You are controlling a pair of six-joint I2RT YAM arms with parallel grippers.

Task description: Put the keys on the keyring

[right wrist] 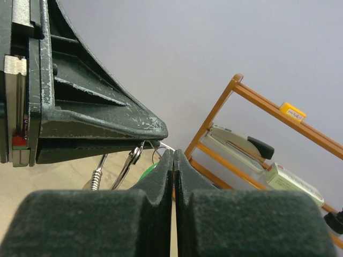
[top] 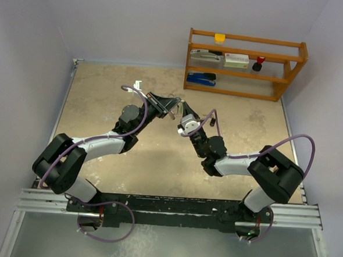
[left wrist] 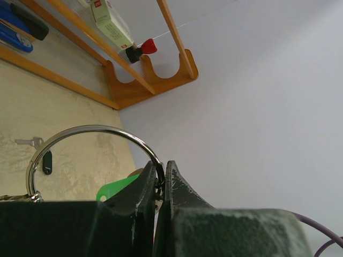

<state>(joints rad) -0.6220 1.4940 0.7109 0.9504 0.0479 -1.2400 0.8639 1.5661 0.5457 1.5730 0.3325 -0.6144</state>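
Note:
My left gripper (left wrist: 161,179) is shut on the keyring (left wrist: 80,130), a large silver wire ring that arcs up and to the left of its fingertips. A small metal clasp sits at the ring's lower left (left wrist: 21,197). My right gripper (right wrist: 173,155) is shut, tip to tip with the left gripper (right wrist: 107,126). The green key (right wrist: 148,171) shows just beside its left finger and looks pinched there; it also shows in the left wrist view (left wrist: 115,188). The black-headed key (left wrist: 47,162) lies on the table. In the top view both grippers, left (top: 172,105) and right (top: 181,118), meet above mid-table.
A wooden shelf (top: 245,63) stands at the back right, holding a blue stapler (top: 201,78), a white box (top: 236,60) and a yellow item (top: 220,37). A loose silver key (left wrist: 29,142) lies on the tabletop. White walls enclose the table.

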